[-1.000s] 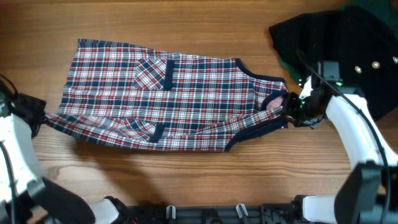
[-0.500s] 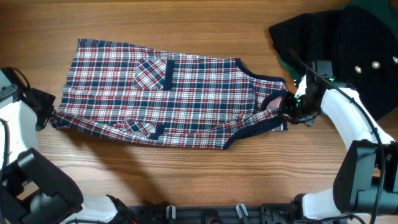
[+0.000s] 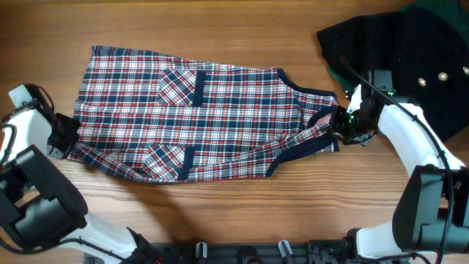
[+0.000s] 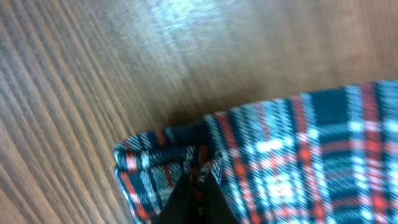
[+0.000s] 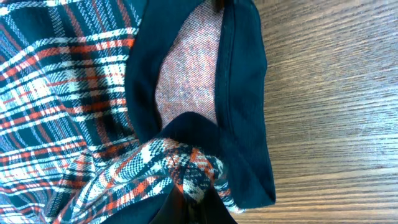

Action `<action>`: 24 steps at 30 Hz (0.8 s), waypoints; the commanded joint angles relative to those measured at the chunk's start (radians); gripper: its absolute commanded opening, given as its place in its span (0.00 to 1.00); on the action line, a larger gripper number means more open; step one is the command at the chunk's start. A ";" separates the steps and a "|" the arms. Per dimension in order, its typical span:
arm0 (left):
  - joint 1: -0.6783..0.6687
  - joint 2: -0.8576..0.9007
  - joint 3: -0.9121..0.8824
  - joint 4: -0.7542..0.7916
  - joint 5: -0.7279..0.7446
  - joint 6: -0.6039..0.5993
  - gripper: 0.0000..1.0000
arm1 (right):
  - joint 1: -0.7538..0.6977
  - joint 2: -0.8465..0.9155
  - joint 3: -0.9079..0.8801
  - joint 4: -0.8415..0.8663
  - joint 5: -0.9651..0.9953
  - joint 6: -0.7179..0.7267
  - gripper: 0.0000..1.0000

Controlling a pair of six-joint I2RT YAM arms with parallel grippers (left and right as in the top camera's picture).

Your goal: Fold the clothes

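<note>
The clothes are a sleeveless plaid garment (image 3: 212, 110) in red, white and navy, lying flat across the middle of the table with its neck to the right. My left gripper (image 3: 71, 141) is shut on the garment's lower left hem corner; the left wrist view shows the plaid hem (image 4: 280, 149) pinched between the dark fingertips (image 4: 214, 200). My right gripper (image 3: 339, 127) is shut on the plaid cloth beside the navy armhole trim (image 5: 242, 93), with bunched plaid (image 5: 186, 168) between its fingers (image 5: 171, 208). The garment's pink inside (image 5: 186, 74) shows through the armhole.
A black garment with small metal studs (image 3: 410, 59) lies at the back right, just behind my right arm. Dark green fabric (image 3: 335, 73) peeks out at its left edge. Bare wooden table (image 3: 242, 29) surrounds the plaid garment.
My left gripper has moved right, toward the garment, taking the hem corner with it. The garment's near edge now lies lower and flatter. My right gripper has barely moved.
</note>
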 commanded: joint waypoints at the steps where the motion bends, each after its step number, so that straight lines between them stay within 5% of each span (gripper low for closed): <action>1: -0.039 -0.113 0.032 0.023 -0.006 -0.019 0.04 | -0.007 0.010 0.055 0.008 -0.009 -0.023 0.04; 6: -0.090 -0.177 0.032 0.125 -0.027 -0.057 0.04 | -0.007 0.010 0.055 0.010 -0.009 -0.016 0.04; 15: -0.113 0.064 0.032 0.146 -0.107 -0.059 0.04 | -0.007 0.010 0.053 0.002 -0.008 -0.017 0.04; 24: -0.113 0.127 0.032 0.176 -0.141 -0.055 0.04 | -0.007 0.010 0.054 0.013 0.014 -0.032 0.04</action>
